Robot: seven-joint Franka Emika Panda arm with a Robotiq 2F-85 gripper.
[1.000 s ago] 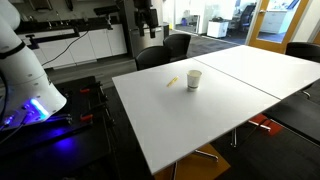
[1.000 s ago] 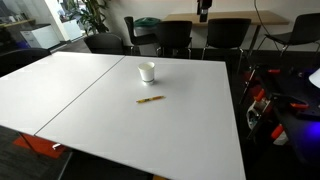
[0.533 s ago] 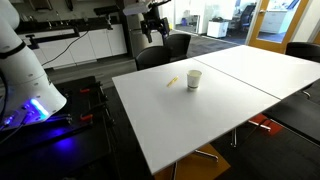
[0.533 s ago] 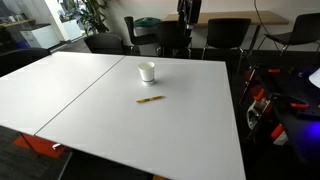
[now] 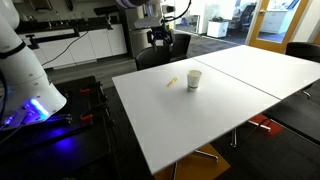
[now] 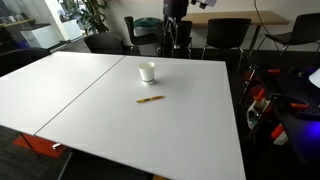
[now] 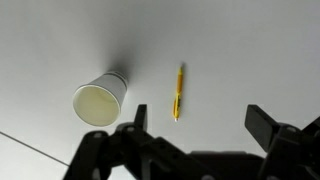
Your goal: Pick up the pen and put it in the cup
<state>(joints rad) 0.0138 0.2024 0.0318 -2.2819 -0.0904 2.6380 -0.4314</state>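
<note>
The yellowish pen [image 5: 171, 81] lies flat on the white table [image 5: 230, 110], a little apart from the upright white cup [image 5: 194, 79]. Both exterior views show them; in the second, the pen [image 6: 150, 99] lies in front of the cup [image 6: 147, 71]. My gripper [image 5: 158, 38] hangs high above the table's far edge, also seen in an exterior view [image 6: 175, 30]. In the wrist view the gripper [image 7: 198, 118] is open and empty, with the pen [image 7: 179, 92] and the cup [image 7: 98, 101] far below it.
Dark chairs [image 6: 228, 35] stand along the table's far side, and another chair [image 5: 178, 45] is near the arm. A seam [image 6: 80, 98] divides the two table halves. Equipment with blue light [image 5: 40, 110] sits on a black stand beside the table.
The arm has swung in toward the table and come lower, and the gripper now hangs over the table edge nearer the cup. The pen and the cup have not moved.
</note>
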